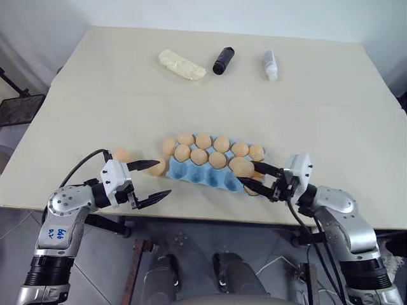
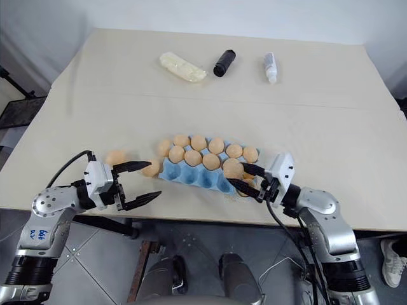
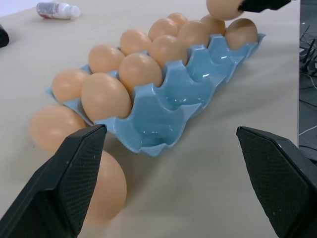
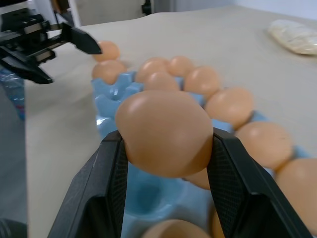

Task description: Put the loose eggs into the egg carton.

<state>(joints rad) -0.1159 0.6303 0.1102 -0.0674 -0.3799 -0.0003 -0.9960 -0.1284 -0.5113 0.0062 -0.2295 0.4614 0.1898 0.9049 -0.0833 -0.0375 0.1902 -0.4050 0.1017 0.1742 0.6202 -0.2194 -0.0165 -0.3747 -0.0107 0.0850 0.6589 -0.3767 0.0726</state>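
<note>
Over the near right end of the egg carton, my right gripper is clamped on one egg, pads on its two sides, egg sitting high between the fingers. Back two rows look full; the near row has empty cups, so that's where this one goes. Plan as I judge it: centre the egg above the nearest free cup, keep the long axis roughly upright, lower until it seats, then release slowly so it doesn't roll onto a neighbour. Don't squeeze harder; the shell looks slick and the hold is near the top of the pads, so move gently. My left gripper hangs wide open and empty at the carton's left end, with two loose eggs on the table just beside it, one touching the carton edge. Those are next, one at a time.
</note>
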